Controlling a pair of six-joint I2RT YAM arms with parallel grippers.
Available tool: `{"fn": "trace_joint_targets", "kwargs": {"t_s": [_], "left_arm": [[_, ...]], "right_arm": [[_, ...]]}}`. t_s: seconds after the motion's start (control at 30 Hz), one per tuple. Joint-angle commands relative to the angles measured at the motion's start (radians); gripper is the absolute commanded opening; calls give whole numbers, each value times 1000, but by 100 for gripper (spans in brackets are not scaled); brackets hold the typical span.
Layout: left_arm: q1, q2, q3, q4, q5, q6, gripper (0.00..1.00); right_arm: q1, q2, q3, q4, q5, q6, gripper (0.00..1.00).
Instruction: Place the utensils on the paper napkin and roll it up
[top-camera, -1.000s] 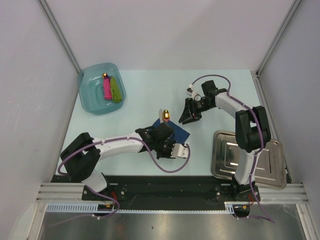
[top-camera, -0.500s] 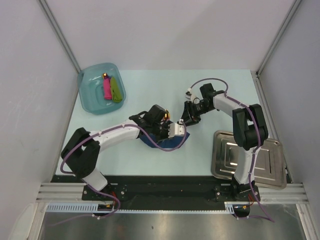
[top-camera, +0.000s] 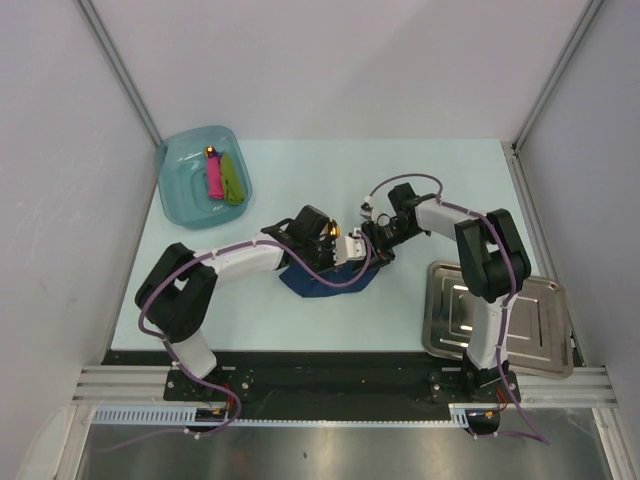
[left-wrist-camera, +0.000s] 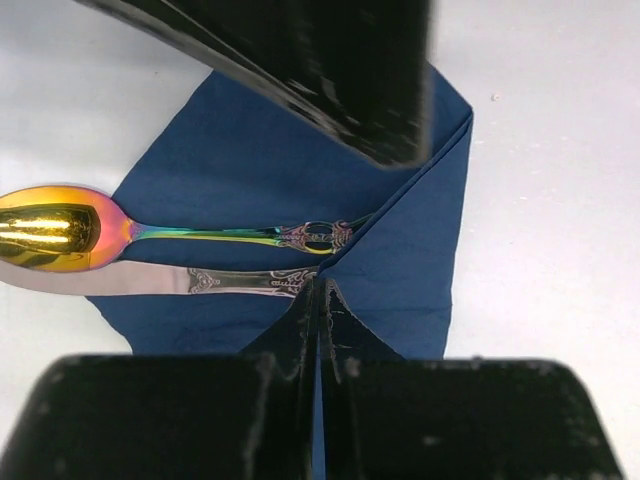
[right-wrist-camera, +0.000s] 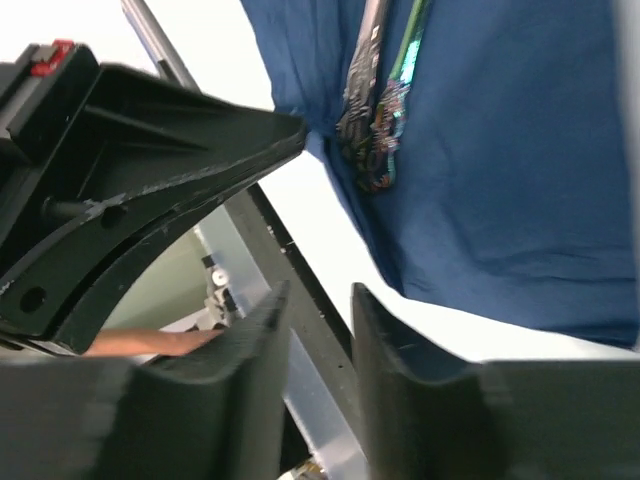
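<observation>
— Both grippers have closed in over the last second: right gripper (top-camera: 378, 245) came lower and now sits just beside left gripper (top-camera: 358, 256), at the middle of the table (top-camera: 430, 180).
— Napkin (top-camera: 315, 283)?
— Reshaped: an angular corner showed before, now a rounded fold bulges toward the near edge. Utensils (top-camera: 333, 231) sit at its far corner.
— Left wrist?
— Jaws pressed together, pinching a raised napkin fold. Two utensils lie side by side on it, gold bowl past its edge.
— Right wrist?
— Fingers (right-wrist-camera: 250, 360) slightly parted, nothing between them; the napkin's edge and the utensils' handles lie just beyond.
</observation>
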Motion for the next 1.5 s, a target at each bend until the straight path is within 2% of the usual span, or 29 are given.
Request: {"fn": "trace_joint_targets", "kwargs": {"t_s": [0.0, 0.3, 0.57, 0.6, 0.63, 0.67, 0.73, 0.83, 0.97, 1.07, 1.2, 1.47], "left_arm": [[12, 10, 31, 44, -29, -13, 0], [13, 30, 28, 76, -58, 1, 0], [27, 33, 51, 30, -30, -22, 0], [56, 26, 70, 9, -1, -36, 3], [76, -3, 80, -42, 99, -58, 8], [113, -44, 80, -86, 182, -50, 32], [124, -113, 63, -195, 253, 65, 49], [72, -198, -21, -232, 240, 139, 53], [-31, -204, -100, -234, 212, 153, 53], [-85, -171, -109, -222, 188, 139, 49], [-141, -145, -130, -163, 146, 139, 43], [-211, -79, -138, -111, 77, 118, 44]], "right_arm": [[32, 16, -17, 37, -49, 28, 31], [62, 68, -11, 63, -66, 69, 22], [89, 107, -14, 74, -33, 69, 22], [89, 108, -12, 74, -25, 69, 22], [85, 107, -11, 78, -20, 69, 22], [75, 104, -11, 80, -20, 72, 22], [68, 102, -7, 80, -28, 76, 22], [69, 102, -4, 81, -42, 76, 22], [75, 94, -12, 83, -33, 76, 21], [68, 94, -11, 83, -30, 72, 21], [62, 87, -17, 72, -34, 65, 21], [31, 65, -24, 60, -26, 53, 21]]}}
